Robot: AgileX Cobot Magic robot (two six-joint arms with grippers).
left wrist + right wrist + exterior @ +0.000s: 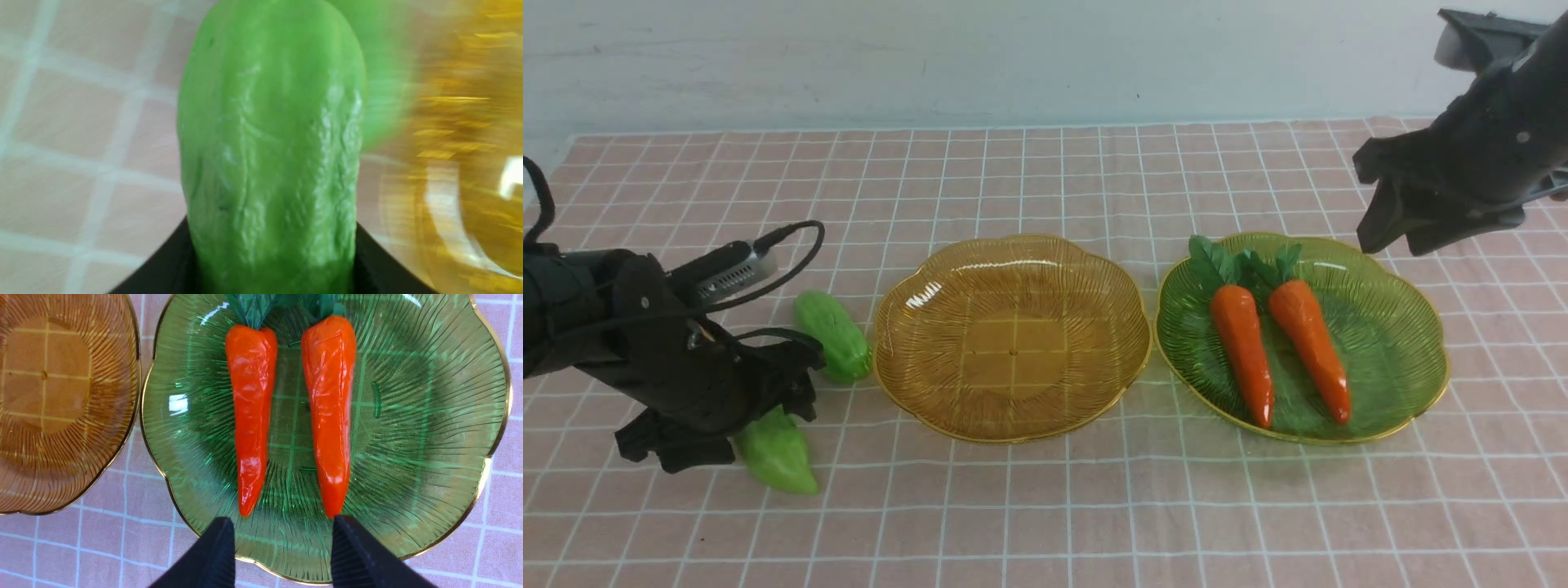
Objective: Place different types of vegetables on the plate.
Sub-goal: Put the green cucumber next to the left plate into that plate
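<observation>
carrots [1243, 351] [1311, 347]: both on green plate [1414, 343] | far gourd [835, 336]: on cloth [1045, 506] | near gourd [778, 457] (bumpy): gripped

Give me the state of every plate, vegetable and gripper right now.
amber plate: empty
green plate: holds two vegetables
left-hand carrot: lying flat in green plate
right-hand carrot: lying flat beside it
far gourd: loose on cloth, beside amber plate
near gourd: clamped in left gripper
left gripper: shut on near gourd
right gripper: open, empty, over green plate

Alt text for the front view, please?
Left gripper grips the near green gourd at the left, a second gourd just behind it. An amber plate sits mid-table; two carrots lie side by side in the green plate, right gripper open above its far edge.
</observation>
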